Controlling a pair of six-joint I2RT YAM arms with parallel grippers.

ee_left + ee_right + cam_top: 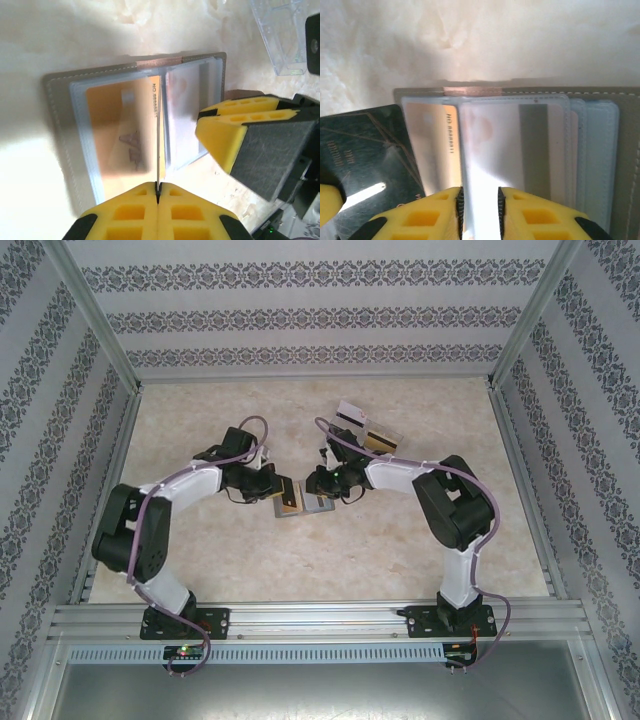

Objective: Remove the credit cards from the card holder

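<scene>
Cards: gold card [115,130] sits in the left pocket of the wallet [56,115], which lies open mid-bench [400,560] between the arms.
Left jaws: together on a thin edge, looks like the dark card [365,150].
Right jaws: a little apart, above a clear sleeve [490,150]; nothing between them.
My plan: I'd carry the dark card away slowly.

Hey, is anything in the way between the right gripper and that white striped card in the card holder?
Only the clear sleeve covering the white striped card inside the card holder. The right gripper sits at the card's near edge, jaws apart. The dark card lies off to the side, not between them.
</scene>
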